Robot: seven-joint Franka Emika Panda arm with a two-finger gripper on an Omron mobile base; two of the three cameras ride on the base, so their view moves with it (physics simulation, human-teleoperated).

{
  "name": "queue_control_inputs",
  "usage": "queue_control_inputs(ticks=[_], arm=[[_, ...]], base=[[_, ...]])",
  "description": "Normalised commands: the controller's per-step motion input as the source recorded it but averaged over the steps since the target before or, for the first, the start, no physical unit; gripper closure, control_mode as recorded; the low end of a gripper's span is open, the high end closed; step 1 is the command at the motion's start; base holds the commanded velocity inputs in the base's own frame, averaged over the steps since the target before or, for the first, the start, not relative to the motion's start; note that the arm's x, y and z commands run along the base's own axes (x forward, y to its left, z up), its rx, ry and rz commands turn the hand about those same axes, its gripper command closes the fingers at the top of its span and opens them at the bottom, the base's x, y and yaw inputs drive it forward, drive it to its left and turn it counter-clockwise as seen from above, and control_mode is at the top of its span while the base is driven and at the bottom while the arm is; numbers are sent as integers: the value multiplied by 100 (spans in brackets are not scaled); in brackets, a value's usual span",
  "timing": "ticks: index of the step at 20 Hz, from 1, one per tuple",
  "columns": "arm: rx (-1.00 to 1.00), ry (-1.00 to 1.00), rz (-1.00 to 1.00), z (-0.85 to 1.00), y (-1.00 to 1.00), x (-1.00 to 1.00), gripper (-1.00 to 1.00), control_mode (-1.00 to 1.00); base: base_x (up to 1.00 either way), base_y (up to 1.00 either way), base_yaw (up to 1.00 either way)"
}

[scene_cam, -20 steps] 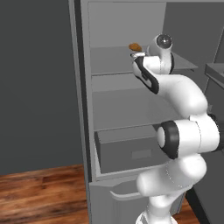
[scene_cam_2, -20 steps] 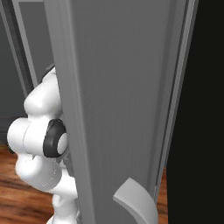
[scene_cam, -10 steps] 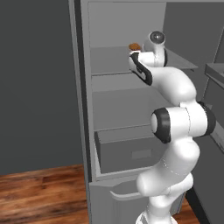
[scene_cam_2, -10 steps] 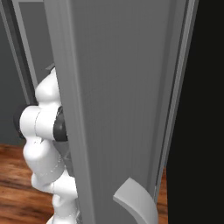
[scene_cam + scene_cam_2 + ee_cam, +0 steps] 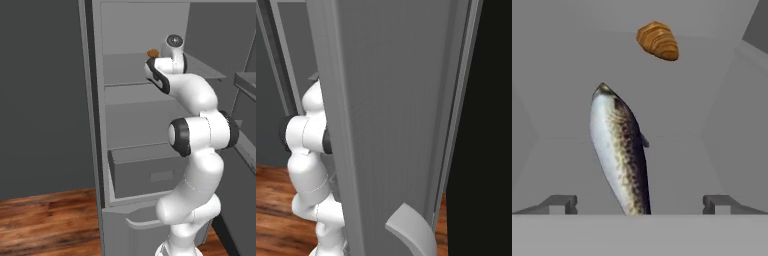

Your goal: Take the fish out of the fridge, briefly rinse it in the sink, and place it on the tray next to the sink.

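Gripper [image 5: 640,204] (jaws spread wide, holding nothing) has risen toward the fish [image 5: 620,150] on the fridge [image 5: 150,125] shelf.

Over the last second the arm [image 5: 197,135] has folded upward in front of the fridge [image 5: 125,165]: in the left base view its dark-banded elbow joint has risen from level with the drawer [image 5: 150,170] to above it, and has moved left. The hand at the upper shelf [image 5: 130,67] has climbed slightly, ending nearer the orange-brown lump [image 5: 153,52].
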Motion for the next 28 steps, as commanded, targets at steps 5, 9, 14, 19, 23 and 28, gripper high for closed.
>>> queue_control_inputs(ticks=[5,9,14,19,23,28], arm=[[3,0,0,-12,4,39,-100,-100],[4,0,0,-16,2,34,-100,-100],[2,0,0,-26,4,10,100,-100],[0,0,0,0,0,0,100,-100],[0,-8,0,0,2,-68,100,-100],[0,-39,0,53,27,-100,100,-100]], base=[[0,0,0],[0,0,0],[0,0,0],[0,0,0],[0,0,0],[0,0,0]])
